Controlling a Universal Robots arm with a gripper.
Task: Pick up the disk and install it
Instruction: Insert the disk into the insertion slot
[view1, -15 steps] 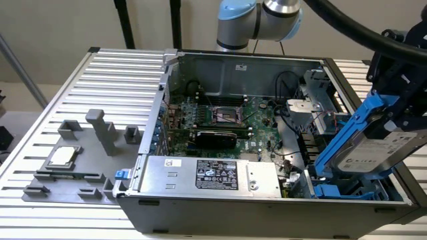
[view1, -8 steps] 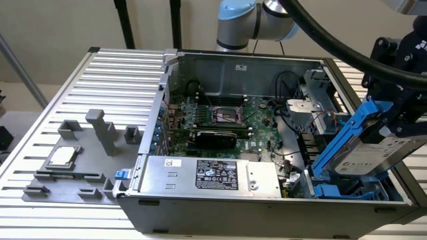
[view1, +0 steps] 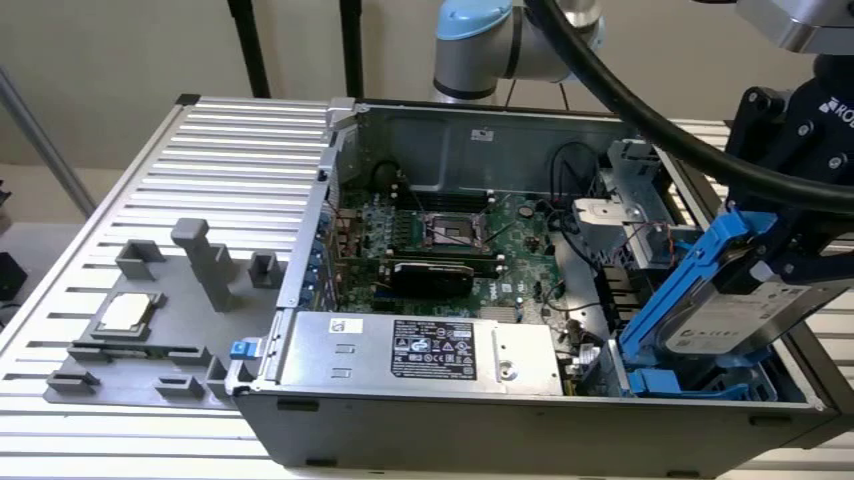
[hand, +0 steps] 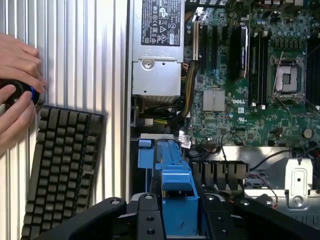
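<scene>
arm (view1: 507, 60) angled downward, jaws clamped on disk (view1: 731, 325)

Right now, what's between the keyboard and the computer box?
Just a bare strip of the slatted table, seen in the wrist view, between the keyboard and the computer case.

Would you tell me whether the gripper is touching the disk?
Touching. In the exterior view the gripper clamps the tilted disk by its upper end.
</scene>
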